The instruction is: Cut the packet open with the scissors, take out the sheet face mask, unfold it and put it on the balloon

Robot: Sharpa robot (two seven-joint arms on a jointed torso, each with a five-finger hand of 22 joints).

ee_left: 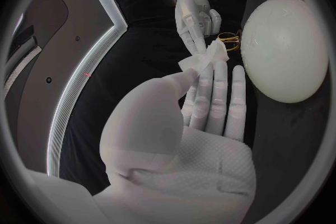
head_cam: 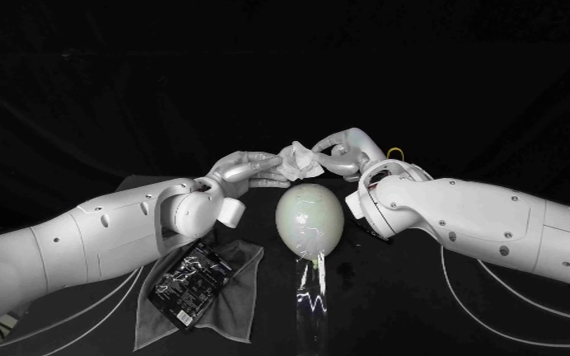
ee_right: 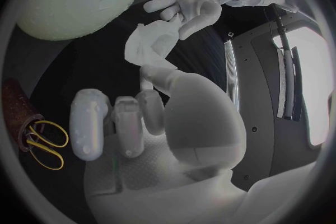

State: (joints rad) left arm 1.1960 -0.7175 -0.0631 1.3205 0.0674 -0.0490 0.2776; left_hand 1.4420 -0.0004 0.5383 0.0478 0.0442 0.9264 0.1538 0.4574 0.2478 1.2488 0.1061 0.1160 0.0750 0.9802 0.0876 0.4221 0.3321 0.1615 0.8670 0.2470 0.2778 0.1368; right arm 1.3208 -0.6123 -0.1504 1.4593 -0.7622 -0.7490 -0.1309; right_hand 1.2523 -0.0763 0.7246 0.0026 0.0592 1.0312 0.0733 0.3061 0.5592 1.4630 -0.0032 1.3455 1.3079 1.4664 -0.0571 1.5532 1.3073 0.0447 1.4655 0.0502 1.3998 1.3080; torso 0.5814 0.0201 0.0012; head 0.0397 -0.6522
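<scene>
Silver left hand (head_cam: 252,170): reaches in just behind the balloon (head_cam: 310,218), towards its left side; thumb and fingertips pinch one edge of the sheet face mask (head_cam: 306,161), the fingers lying long and close together (plain in the left wrist view).

Silver right hand (head_cam: 344,152): just behind the balloon, towards its right side, facing the left hand; its thumb and a fingertip grip the opposite edge of the mask, the other fingers bent below and apart from it.

Sheet face mask: white, crumpled and bunched, not spread flat; hangs between the two hands, above and just behind the balloon's top; not touching the balloon.

Balloon: pale, egg-shaped, upright at the middle of the black table (head_cam: 404,306); a clear glinting strip runs down from its lower end towards the near edge (what the strip is cannot be told).

Packet (head_cam: 190,278): black with white print; lies flat to the left of the balloon and nearer than it, well apart from both hands; whether it is cut open cannot be told.

Cloth (head_cam: 231,306): grey, spread under the packet, its right edge near the balloon's foot.

Scissors (ee_right: 43,143): yellow-handled, standing in a brown holder (ee_right: 15,115), behind and to the right of the balloon, beside the right hand; held by neither hand.
</scene>
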